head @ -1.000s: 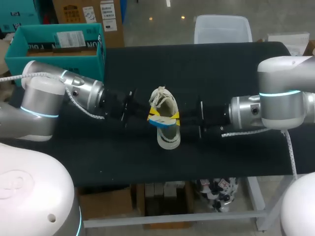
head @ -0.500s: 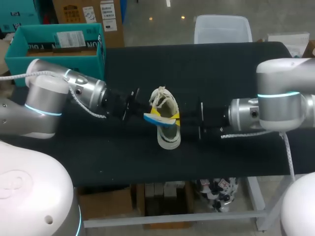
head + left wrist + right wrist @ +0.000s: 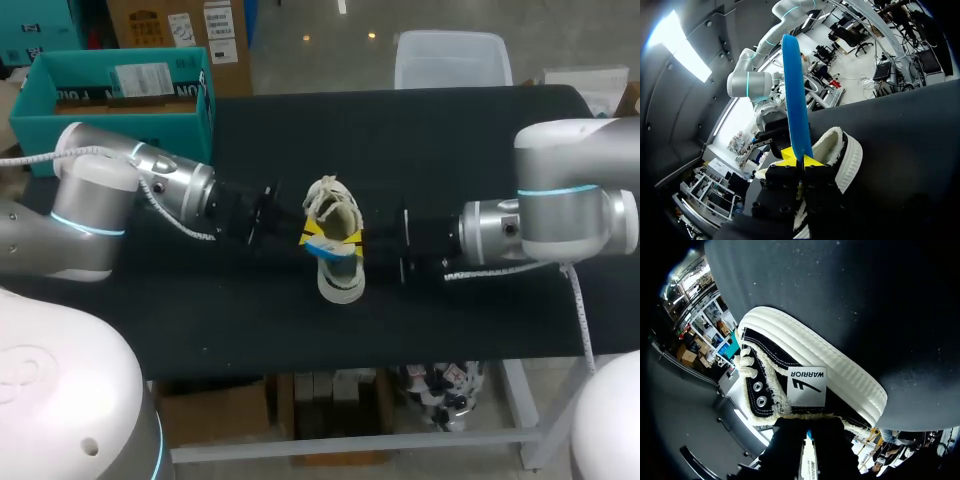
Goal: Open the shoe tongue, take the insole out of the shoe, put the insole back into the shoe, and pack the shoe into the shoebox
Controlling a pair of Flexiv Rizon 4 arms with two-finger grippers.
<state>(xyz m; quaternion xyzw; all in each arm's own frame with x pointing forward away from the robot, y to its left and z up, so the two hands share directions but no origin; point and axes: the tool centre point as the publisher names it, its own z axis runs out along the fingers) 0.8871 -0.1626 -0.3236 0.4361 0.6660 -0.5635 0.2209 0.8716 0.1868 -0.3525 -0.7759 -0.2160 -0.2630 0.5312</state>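
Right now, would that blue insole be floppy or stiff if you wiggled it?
Probably thin and light: the insole shows only a narrow blue edge. Fairly stiff, not floppy, I'd guess: it stands straight out from the left gripper pinching one end. Pushed into the shoe, it may flex.

Blue insole (image 3: 795, 95) over black-and-white shoe (image 3: 805, 370)

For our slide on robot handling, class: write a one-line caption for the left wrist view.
Left pincer pinches the blue insole beside the fleece-lined shoe.
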